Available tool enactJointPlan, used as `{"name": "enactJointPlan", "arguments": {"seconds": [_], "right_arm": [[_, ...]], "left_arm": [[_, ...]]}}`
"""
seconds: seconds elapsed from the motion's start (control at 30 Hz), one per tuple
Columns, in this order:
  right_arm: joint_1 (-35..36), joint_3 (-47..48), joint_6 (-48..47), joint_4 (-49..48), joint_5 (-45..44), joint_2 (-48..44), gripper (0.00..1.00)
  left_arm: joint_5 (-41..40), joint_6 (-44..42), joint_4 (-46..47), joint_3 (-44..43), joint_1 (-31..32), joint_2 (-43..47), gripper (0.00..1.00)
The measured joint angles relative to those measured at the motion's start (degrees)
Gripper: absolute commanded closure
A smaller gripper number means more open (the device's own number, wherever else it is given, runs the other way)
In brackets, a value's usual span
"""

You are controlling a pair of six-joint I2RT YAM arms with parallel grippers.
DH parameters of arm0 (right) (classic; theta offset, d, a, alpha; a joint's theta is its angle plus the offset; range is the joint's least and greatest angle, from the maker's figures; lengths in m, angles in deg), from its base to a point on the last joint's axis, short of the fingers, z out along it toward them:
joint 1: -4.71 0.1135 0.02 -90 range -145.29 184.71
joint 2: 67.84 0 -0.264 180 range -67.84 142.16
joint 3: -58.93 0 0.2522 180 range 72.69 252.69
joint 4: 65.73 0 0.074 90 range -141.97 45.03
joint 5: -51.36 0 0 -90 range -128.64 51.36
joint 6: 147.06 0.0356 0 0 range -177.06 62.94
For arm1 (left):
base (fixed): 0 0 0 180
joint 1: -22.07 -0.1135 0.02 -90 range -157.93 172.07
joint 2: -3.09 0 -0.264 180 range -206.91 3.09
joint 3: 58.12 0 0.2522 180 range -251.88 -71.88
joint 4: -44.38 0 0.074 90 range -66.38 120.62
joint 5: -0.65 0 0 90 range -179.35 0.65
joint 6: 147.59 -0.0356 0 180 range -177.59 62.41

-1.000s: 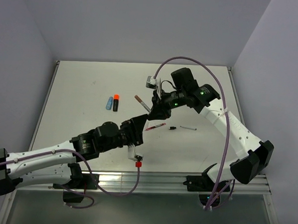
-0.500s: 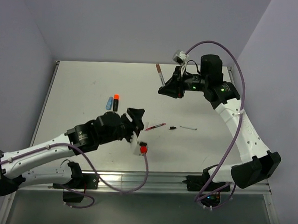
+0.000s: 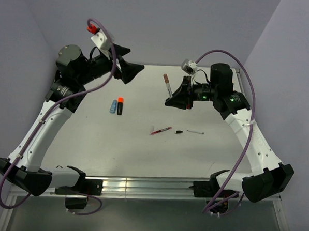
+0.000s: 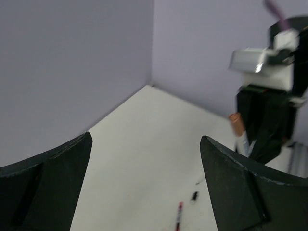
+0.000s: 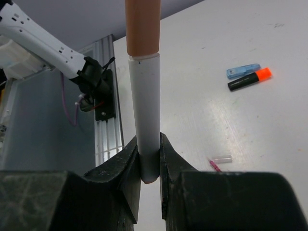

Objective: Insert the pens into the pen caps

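— Your right hand (image 5: 149, 161) is clamped on the white pen (image 5: 144, 106), low on the barrel. It holds the pen upright above the far right part of the bench (image 3: 91, 138). A brown cap (image 5: 142, 24) sits on the pen's top end.

— Is it on properly?

— The seam looks even from the wrist view, so I'd judge it seated (the far side is hidden). Lower it slowly and lay it flat near the right edge, away from the loose things.

— And my left hand (image 3: 135, 69)?

— Its fingers are wide apart with nothing in them, and it's raised high over the far left corner. Bring it down to the red pen (image 3: 161, 130) in the middle of the bench. The tiny black cap (image 3: 179, 132) lies just beyond its blunt end, and a slim pen (image 3: 195, 132) lies further right. Grip the red pen mid-barrel so it won't pivot. Avoid the blue marker (image 3: 113, 106) and black marker (image 3: 119, 108), side by side toward the left edge.
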Motion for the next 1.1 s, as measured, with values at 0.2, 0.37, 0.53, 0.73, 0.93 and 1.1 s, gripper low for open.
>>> {"name": "enactJointPlan", "arguments": {"seconds": [0.2,0.37,0.53,0.73,0.93,1.1], "right_arm": [[0.0,-0.59,2.89,-2.19,3.15,0.85,1.0],[1.46,-1.18,7.3,-5.46,3.37,2.14,1.0],[3.76,-1.18,9.73,-6.27,2.89,4.66,1.0],[4.17,-1.01,11.02,-6.4,2.29,5.55,1.0],[4.24,-0.52,11.41,-6.71,2.34,5.57,1.0],[4.31,-0.5,11.74,-6.73,2.36,5.88,1.0]], "left_arm": [[9.31,21.59,14.67,0.92,-3.02,-1.92,0.14],[13.86,37.38,25.07,4.13,-2.97,-5.6,0.2],[15.26,46.56,29.9,7.98,-2.27,-9.51,0.25],[15.76,49.79,31.71,8.46,0.09,-10.47,0.35],[16.15,50.31,33.11,9.4,1.4,-10.45,0.38],[16.35,50.31,33.05,9.81,2.16,-10.49,0.44]]}}
